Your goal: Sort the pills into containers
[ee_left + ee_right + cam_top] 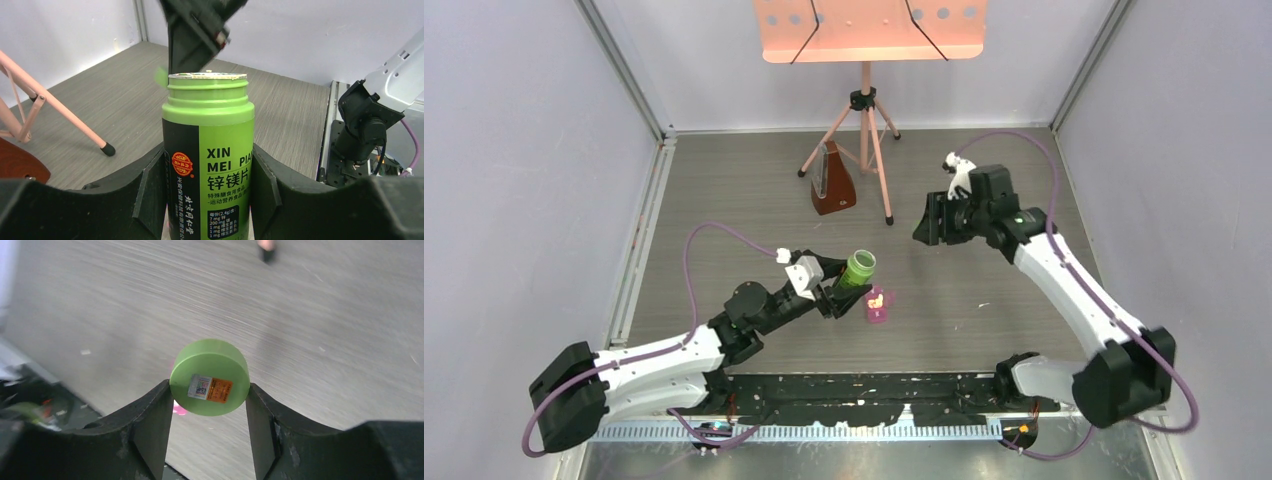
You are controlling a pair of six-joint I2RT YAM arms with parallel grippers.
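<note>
The pink pill box point(877, 305) sits on the table, its lids up, with orange-yellow pills point(876, 298) showing in it. A pink bit of it also shows behind the cap in the right wrist view point(180, 410). My left gripper point(842, 287) is shut on the green bottle point(859, 268), which is uncapped and held just left of and above the box; in the left wrist view the bottle point(208, 155) fills the gap between the fingers. My right gripper point(927, 222) is shut on the green bottle cap point(210, 376), held up over the table's far right.
A brown metronome point(831, 180) and a pink tripod stand point(864, 140) are at the back centre. A tripod foot point(107, 148) is to the left of the bottle. A black mat point(854, 395) lines the near edge between the arm bases.
</note>
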